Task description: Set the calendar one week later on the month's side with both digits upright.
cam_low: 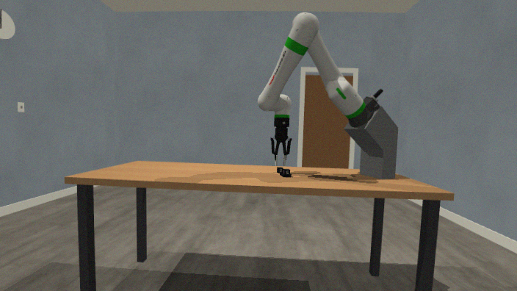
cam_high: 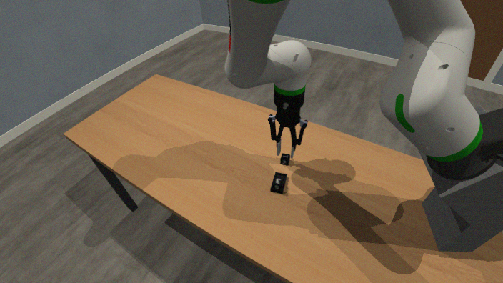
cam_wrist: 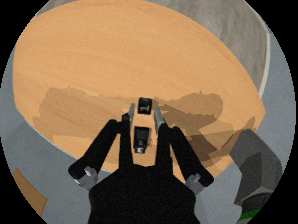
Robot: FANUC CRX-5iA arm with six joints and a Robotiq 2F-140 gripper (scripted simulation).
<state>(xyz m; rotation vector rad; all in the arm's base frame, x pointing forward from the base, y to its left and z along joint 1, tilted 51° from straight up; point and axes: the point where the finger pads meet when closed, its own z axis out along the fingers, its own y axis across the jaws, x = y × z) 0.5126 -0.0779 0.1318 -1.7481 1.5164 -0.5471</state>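
A small black date cube (cam_high: 284,159) stands alone on the wooden table. My gripper (cam_high: 285,154) hangs straight down just above it, fingers partly open with one tip on each side of the cube's top, holding nothing. A little nearer the front edge lies the black calendar tray (cam_high: 279,182) with a second cube in it, showing a white digit I cannot read. In the exterior view the gripper (cam_low: 279,163) is over the loose cube (cam_low: 280,170), with the tray (cam_low: 287,175) beside it. The wrist view shows the cube (cam_wrist: 140,141) between my fingers and the tray lower in the picture.
The robot's grey base (cam_low: 378,147) stands at the table's right end. The arm's shadow falls across the table around the cube and tray. The table edges are far from both.
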